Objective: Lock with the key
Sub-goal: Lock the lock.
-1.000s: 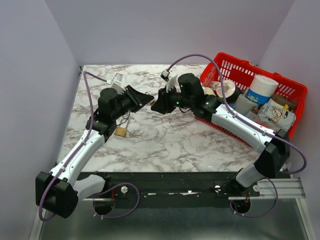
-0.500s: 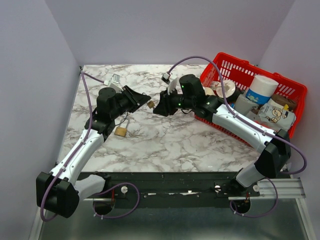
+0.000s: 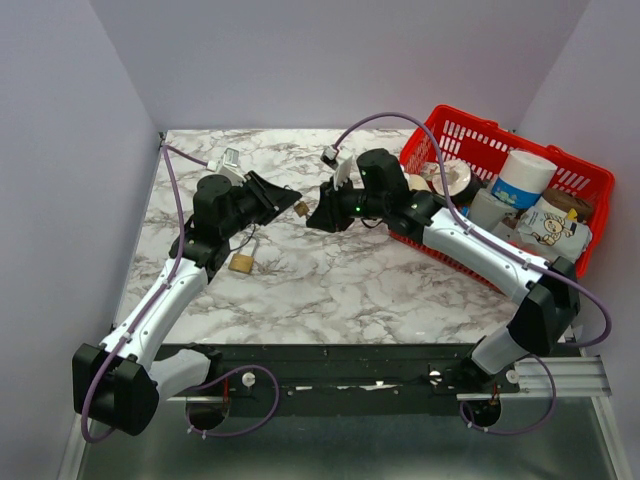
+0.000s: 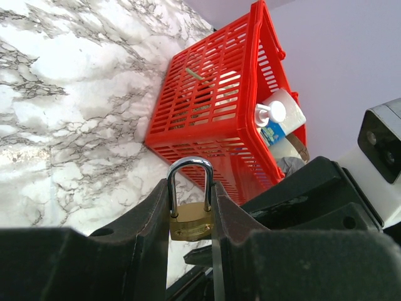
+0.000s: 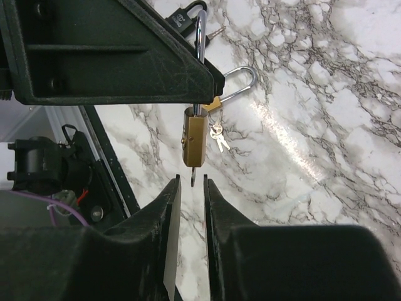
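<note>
Fingers (image 4: 149,221) of my left gripper (image 4: 190,194) pinching the brass padlock (image 4: 191,222), right gripper (image 5: 190,184) nearly closed around its key (image 5: 192,177), grip I cannot confirm

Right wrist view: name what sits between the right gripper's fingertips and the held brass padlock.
A small key, it seems, sticking out under the padlock; the right wrist view shows it.

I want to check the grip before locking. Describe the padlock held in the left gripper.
The padlock is small: a brass-coloured metal body and a silvery arched shackle whose legs both seem to enter the body. It is held in the air, its shackle clamped at the sides by the left gripper, shackle pointing outward. From the right wrist it shows edge-on, with a thin stem, probably a key, protruding from its base between the right gripper's parted fingertips.
</note>
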`<state>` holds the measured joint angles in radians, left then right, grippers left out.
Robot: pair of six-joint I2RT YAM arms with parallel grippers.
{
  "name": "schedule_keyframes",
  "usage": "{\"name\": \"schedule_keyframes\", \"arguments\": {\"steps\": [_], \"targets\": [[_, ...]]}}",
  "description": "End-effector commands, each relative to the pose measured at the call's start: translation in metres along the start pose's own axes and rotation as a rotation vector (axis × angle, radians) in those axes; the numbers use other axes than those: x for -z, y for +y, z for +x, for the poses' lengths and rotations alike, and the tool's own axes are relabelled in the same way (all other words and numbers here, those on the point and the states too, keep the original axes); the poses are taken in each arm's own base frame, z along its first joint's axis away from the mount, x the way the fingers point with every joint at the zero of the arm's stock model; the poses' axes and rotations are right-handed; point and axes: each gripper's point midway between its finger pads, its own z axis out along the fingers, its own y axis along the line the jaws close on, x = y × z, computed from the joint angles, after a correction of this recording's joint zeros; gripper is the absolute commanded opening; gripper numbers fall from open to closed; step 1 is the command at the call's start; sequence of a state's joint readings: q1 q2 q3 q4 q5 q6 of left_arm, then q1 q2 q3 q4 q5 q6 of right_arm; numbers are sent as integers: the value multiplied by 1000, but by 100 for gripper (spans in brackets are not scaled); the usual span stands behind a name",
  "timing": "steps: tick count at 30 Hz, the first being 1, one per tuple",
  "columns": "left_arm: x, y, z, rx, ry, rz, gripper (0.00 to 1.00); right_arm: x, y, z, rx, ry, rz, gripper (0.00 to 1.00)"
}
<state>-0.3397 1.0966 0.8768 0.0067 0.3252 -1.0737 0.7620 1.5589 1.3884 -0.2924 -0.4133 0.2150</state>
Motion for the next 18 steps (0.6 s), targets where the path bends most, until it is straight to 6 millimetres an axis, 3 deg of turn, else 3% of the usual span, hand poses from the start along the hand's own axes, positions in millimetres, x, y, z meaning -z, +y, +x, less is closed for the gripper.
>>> {"name": "schedule_keyframes", "arguments": {"steps": [1, 13, 16, 18], "targets": [[0, -10, -4, 9, -9, 32, 0, -4, 4, -11, 18, -21, -26, 27], [-1, -3, 2, 23, 10, 14, 0, -6, 2, -18, 22, -45, -17, 27], [-1, -1, 5, 26, 18, 10, 0, -6, 1, -20, 25, -50, -15, 19], [-2, 1, 6, 26, 18, 5, 0, -7, 3, -20, 26, -48, -21, 7]]}}
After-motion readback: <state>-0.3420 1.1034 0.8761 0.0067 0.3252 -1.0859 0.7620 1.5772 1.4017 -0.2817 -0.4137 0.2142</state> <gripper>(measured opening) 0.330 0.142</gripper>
